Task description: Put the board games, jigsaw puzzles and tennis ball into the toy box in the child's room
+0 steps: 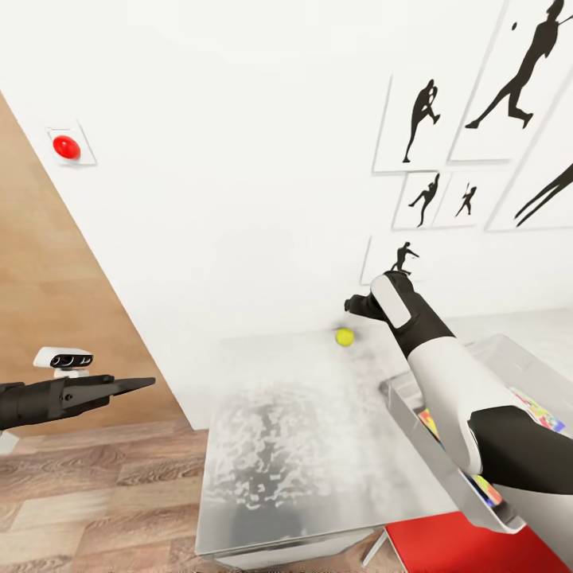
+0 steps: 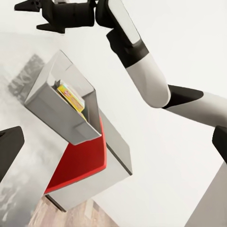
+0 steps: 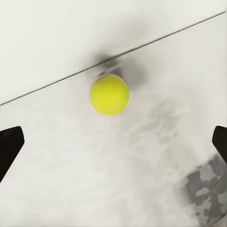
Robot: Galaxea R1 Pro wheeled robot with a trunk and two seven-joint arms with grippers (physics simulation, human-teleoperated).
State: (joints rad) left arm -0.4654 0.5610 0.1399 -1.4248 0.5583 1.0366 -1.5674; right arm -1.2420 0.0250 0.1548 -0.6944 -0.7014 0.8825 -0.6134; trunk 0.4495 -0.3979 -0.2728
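Tennis ball (image 1: 344, 337) resting on the table (image 1: 302, 446) close to its far edge by the wall, a small shadow just behind it; seen also in the right wrist view (image 3: 109, 93), lying ahead between the two dark fingertips (image 3: 9, 146), which stand wide apart at either side. Right hand (image 1: 360, 305) poised just above and beside the ball, not touching it, spread wide with nothing in it. Toy box (image 1: 446, 458) standing at the right end of the table, under the right forearm, with colourful printed board games (image 1: 541, 414) and a multicoloured slab lying inside; in the left wrist view (image 2: 66, 111) a yellow-red game box (image 2: 71, 97) leaning against its inner wall. Red surface (image 1: 461, 545) showing below the table's near right corner. Left hand (image 1: 131, 385) held out over the wood-plank floor (image 1: 87, 485) off the table's left edge, fingers spread wide apart, holding nothing. On the white wall, black sports silhouette pictures (image 1: 493, 87) above the table's far edge, and a red round button (image 1: 66, 146) well to the left.
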